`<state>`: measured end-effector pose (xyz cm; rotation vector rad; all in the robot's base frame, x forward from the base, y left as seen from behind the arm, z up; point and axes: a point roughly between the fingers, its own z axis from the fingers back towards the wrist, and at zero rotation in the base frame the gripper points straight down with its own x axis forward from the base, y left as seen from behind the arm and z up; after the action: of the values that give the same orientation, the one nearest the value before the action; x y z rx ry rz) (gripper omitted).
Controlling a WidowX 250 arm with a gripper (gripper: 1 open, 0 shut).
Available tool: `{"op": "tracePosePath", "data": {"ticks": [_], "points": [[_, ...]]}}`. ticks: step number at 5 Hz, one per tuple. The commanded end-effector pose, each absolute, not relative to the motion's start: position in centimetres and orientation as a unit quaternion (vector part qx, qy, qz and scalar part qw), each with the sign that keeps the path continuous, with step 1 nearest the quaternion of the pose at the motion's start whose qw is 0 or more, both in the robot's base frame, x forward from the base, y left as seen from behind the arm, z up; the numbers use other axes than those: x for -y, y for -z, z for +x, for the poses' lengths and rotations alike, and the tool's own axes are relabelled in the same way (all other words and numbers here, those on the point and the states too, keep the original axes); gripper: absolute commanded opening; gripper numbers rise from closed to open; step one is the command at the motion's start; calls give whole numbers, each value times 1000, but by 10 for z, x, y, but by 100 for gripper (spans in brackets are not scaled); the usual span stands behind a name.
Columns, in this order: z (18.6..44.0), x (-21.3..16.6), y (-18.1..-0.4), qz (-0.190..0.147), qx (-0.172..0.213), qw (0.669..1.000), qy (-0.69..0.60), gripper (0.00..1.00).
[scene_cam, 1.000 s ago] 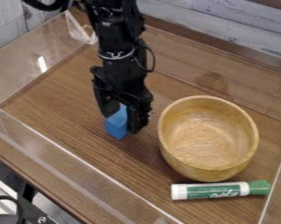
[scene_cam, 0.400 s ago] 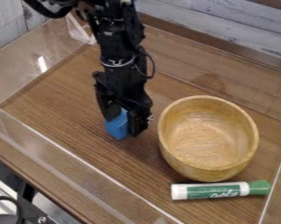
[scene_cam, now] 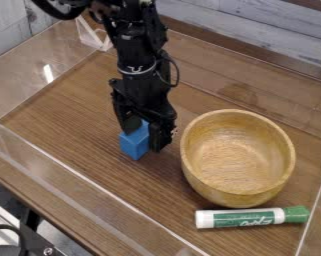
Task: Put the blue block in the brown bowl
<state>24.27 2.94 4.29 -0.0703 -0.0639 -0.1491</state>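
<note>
Gripper (scene_cam: 139,135) wide open (pointing down) around blue block (scene_cam: 133,144).

- A green-and-white marker (scene_cam: 252,216) lies on its side near the front right, its green cap end pointing right and slightly up the picture, the white barrel printed with a green label with large white lettering.
- The surface (scene_cam: 69,115) is dark brown wood with the grain running across it.
- Clear plastic walls (scene_cam: 63,195) fence the surface in, catching glare along the front and left edges.
- Behind the back wall runs a pale, whitewashed plank backdrop (scene_cam: 270,30).
- A tangle of dark cables (scene_cam: 5,240) shows below the front left corner.
</note>
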Motion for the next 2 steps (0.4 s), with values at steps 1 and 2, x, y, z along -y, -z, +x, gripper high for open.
{"op": "tracePosePath", "data": {"ticks": [1,2], "points": [[244,-31,-35,-33,32,996,82,100],[244,-31,-31,-34,31,995,84,100]]}}
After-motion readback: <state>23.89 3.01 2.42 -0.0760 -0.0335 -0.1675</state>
